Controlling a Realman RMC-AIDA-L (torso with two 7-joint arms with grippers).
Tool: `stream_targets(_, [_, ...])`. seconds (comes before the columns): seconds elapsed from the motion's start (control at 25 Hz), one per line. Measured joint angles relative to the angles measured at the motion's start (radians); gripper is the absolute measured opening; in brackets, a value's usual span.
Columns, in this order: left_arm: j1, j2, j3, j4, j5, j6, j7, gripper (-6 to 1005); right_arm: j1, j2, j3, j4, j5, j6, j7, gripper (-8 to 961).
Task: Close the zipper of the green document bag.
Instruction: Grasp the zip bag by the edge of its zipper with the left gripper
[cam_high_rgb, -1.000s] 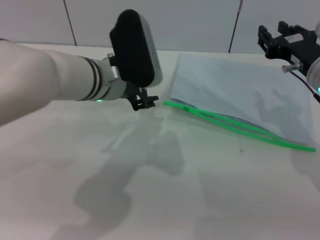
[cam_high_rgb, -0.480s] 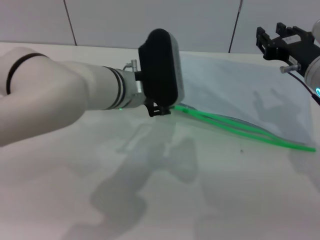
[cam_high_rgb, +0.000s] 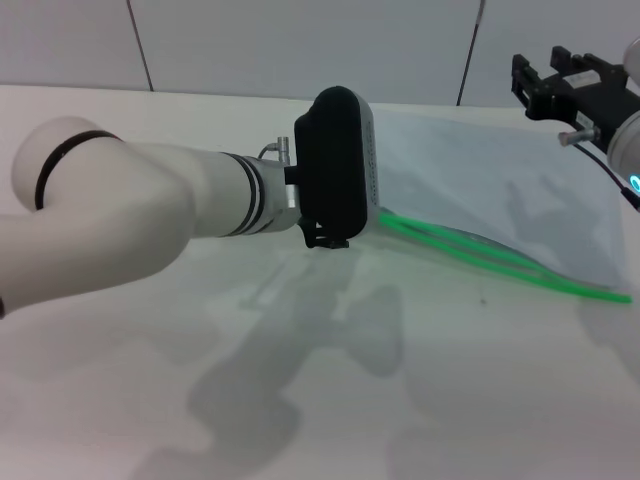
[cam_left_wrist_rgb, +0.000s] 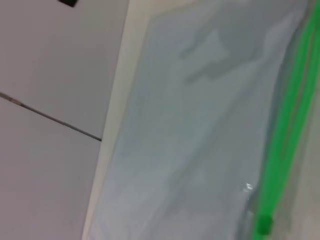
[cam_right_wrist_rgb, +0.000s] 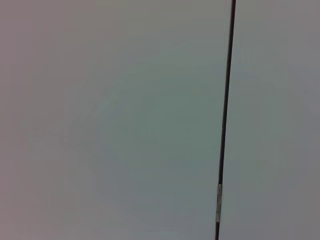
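Observation:
The green document bag (cam_high_rgb: 470, 170) lies flat on the white table at the right, a pale grey-blue pouch. Its zipper (cam_high_rgb: 480, 255) runs along the near long edge as two bright green lines that stand slightly apart. My left gripper (cam_high_rgb: 330, 241) sits under the black wrist housing at the zipper's left end and hides that end in the head view. The left wrist view looks along the bag (cam_left_wrist_rgb: 200, 140) and the zipper (cam_left_wrist_rgb: 287, 120), with the small green slider (cam_left_wrist_rgb: 262, 223) at the strip's end. My right gripper (cam_high_rgb: 548, 72) hangs raised at the far right, open and holding nothing.
The white table (cam_high_rgb: 420, 400) stretches wide in front of the bag. A panelled wall (cam_high_rgb: 300, 40) closes the back. The right wrist view shows only wall with a dark seam (cam_right_wrist_rgb: 225, 110).
My left arm has swung to the right, from beside the bag's left corner to over the zipper's left end, now covering the slider. The right arm has not moved.

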Motion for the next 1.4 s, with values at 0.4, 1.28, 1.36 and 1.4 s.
stream_targets(0.4, [-0.012,-0.001,0.033,-0.04,0.026,-0.033,-0.033,768,0.005,0.0,-0.008,0.002,0.001,0.002,0.0,461])
stream_targets(1.28, [-0.057,0.0,0.056,-0.166,0.01,-0.275,-0.021,760,0.02,0.0,-0.023,0.001,0.001,0.006,0.0,462])
stream_targets(1.36, [-0.062,0.0,0.066,-0.178,0.004,-0.288,-0.021,759,0.02,0.0,-0.023,0.001,0.001,0.006,0.0,461])
stream_targets(1.4, [-0.065,-0.001,0.068,-0.184,-0.001,-0.292,-0.021,759,0.02,0.0,-0.023,0.001,0.001,0.006,0.0,461])
